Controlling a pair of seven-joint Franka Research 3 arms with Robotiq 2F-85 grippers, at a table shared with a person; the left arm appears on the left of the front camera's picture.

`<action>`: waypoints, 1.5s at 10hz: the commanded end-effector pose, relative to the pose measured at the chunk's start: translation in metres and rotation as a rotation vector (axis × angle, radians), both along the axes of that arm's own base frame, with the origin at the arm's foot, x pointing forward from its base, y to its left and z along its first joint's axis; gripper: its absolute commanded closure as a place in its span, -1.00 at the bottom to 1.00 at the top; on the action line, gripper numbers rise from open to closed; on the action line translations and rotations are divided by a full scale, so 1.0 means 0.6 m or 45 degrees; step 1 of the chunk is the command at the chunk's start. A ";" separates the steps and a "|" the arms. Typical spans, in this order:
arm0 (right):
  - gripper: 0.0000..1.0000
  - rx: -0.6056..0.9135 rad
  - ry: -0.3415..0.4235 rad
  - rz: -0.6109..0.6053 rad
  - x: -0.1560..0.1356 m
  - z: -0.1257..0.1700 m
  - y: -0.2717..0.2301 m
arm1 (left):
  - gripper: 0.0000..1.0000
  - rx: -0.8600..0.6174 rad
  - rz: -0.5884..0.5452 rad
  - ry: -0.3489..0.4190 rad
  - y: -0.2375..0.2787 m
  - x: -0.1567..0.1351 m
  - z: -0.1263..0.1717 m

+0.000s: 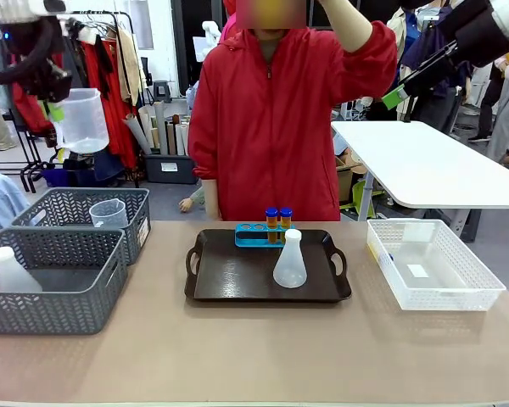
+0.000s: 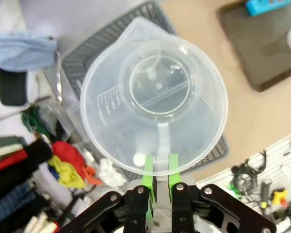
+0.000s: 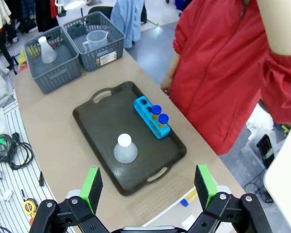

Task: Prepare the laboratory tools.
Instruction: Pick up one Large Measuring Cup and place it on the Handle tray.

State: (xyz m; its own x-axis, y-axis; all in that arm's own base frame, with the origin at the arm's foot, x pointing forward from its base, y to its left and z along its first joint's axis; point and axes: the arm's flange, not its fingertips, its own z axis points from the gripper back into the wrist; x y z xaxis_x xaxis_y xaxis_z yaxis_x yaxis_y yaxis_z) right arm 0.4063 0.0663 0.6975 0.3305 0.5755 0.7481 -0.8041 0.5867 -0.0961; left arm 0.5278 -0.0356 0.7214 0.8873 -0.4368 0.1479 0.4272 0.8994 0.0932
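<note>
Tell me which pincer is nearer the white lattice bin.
Right. The right pincer hangs open, high up on the side of the bin; the left pincer, shut on the measuring jug, is high above the grey baskets.

The tray (image 1: 229, 284) lies mid-counter (image 1: 254, 356). At its far edge is the rack (image 1: 250, 236), with two tubes (image 1: 271, 219) in its right end; the flask (image 1: 289, 261) stands just before it. On the left, the near basket (image 1: 55, 292) holds a second flask (image 1: 13, 271) and the far basket (image 1: 64, 203) holds a small jug (image 1: 108, 213). The bin (image 1: 441, 297) lies on the right. High above the baskets, the left gripper (image 2: 158, 167) holds the measuring jug (image 1: 83, 120).

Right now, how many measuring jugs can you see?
2. One measuring jug is gripped by its handle in the left fingers, raised high at the robot's left. A second jug stands in the far grey basket. None looks hidden.
</note>
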 end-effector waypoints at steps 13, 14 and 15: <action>-1.00 0.012 -0.001 0.008 -0.001 0.001 0.000 | 1.00 -0.067 -1.024 -0.083 -0.305 0.000 0.110; -1.00 0.012 -0.001 0.008 -0.001 0.001 0.000 | 1.00 -0.071 -1.044 -0.066 -0.315 0.000 0.098; -1.00 0.012 -0.001 0.008 -0.001 0.001 0.000 | 1.00 -0.086 -1.056 -0.048 -0.325 -0.003 0.088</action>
State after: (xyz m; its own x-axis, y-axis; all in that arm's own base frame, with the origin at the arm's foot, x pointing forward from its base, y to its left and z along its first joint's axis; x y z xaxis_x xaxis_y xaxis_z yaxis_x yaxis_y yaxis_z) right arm 0.4062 0.0667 0.6976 0.3300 0.5760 0.7479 -0.8044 0.5861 -0.0965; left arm 0.5253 -0.2309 0.7689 0.3032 -0.9282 0.2154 0.9392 0.3293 0.0969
